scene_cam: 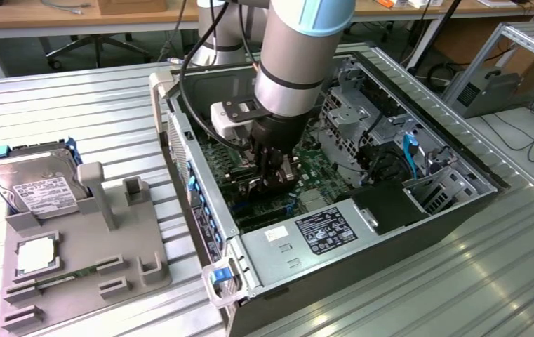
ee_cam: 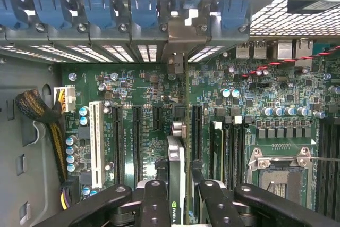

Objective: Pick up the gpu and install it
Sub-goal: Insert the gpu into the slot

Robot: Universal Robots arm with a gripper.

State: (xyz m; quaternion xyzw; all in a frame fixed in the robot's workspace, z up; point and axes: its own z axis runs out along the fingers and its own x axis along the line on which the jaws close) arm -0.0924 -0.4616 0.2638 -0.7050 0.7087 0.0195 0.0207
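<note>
1. One ribbed silvery metal table [scene_cam: 79,105] carries everything.
2. One open black desktop computer case [scene_cam: 454,158] lies on its side on the table; the exterior view takes in its whole frame, drive cage and labelled power supply.
3. One grey-and-black robot arm [scene_cam: 295,63] reaches down into the case.
4. One green motherboard [ee_cam: 143,86] lines the case floor. The wrist view shows one long white expansion slot [ee_cam: 96,144] and several black slots beside it, which the arm hides from the exterior view.
5. One grey plastic parts stand [scene_cam: 89,260] sits on the table beside the case, seen in the exterior view.
6. One silver hard drive with white label [scene_cam: 33,186] leans in that stand.
7. One thin black gpu card with silvery metal edge [ee_cam: 177,176] stands on edge above the motherboard's slots.
8. One black gripper [ee_cam: 178,198], narrowly parted, clamps the gpu from both sides.
</note>
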